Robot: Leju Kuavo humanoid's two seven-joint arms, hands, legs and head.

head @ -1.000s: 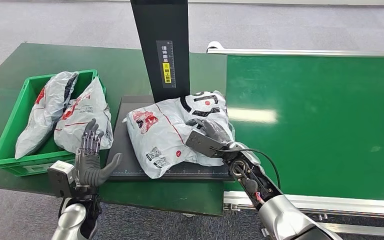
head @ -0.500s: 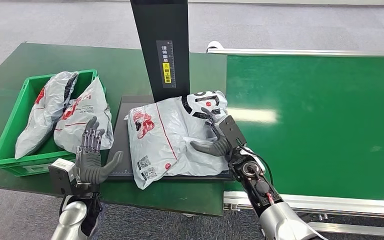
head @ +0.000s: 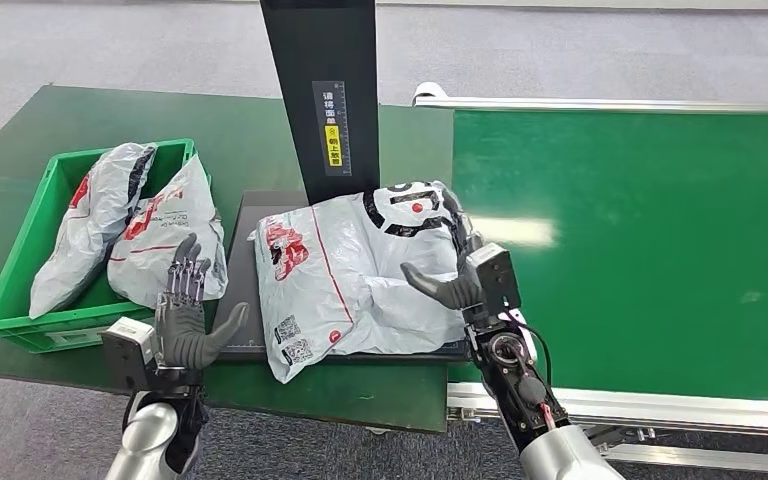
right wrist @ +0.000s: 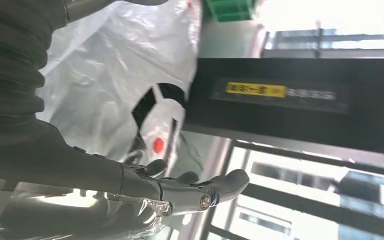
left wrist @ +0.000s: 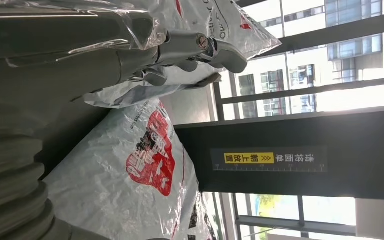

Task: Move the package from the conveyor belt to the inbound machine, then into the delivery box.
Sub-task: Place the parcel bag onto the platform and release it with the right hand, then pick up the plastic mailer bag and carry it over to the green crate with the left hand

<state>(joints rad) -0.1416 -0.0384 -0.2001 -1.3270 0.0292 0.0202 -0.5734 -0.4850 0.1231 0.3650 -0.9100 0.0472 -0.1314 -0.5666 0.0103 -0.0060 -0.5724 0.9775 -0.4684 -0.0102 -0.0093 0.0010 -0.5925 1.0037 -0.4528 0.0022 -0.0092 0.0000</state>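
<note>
Both the left hand [head: 186, 318] and right hand [head: 457, 283] are raised, fingers spread, holding nothing.

Parcel-sorting station: green conveyor belt [head: 640, 250], scanner post [head: 325, 100], crate [head: 20, 270].

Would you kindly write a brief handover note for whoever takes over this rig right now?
Left hand: open, fingers up, at the table's near edge between the green box and the scanner plate, holding nothing.
Right hand: open, beside the package's right edge; contact unclear.
Package: lying on the inbound machine's plate under the black post, off the conveyor belt.
Done: belt to machine.
Left: move the package into the green box, which already holds two bags.
</note>
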